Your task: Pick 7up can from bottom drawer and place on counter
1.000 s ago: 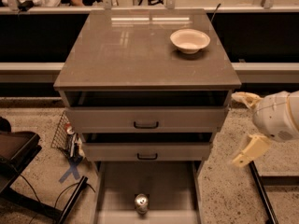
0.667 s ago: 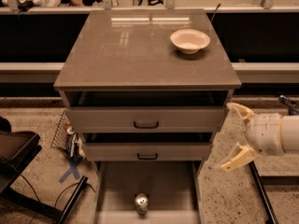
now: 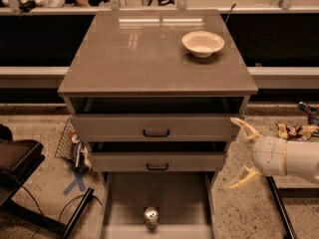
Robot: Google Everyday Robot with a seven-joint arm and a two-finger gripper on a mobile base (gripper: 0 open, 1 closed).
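I see the cream two-finger gripper point(image 3: 233, 153), fingers spread apart, right of the grey-brown drawer cabinet point(image 3: 109, 127). Small silver-topped 7up can point(image 3: 151, 216) stands in the open grey-brown bottom drawer point(image 3: 179, 195).

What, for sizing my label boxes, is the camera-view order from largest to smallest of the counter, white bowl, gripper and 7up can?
1. counter
2. gripper, open, beside the middle drawer; possibly nearer the camera, so its lead over the white bowl is unsure
3. white bowl
4. 7up can, in the bottom drawer
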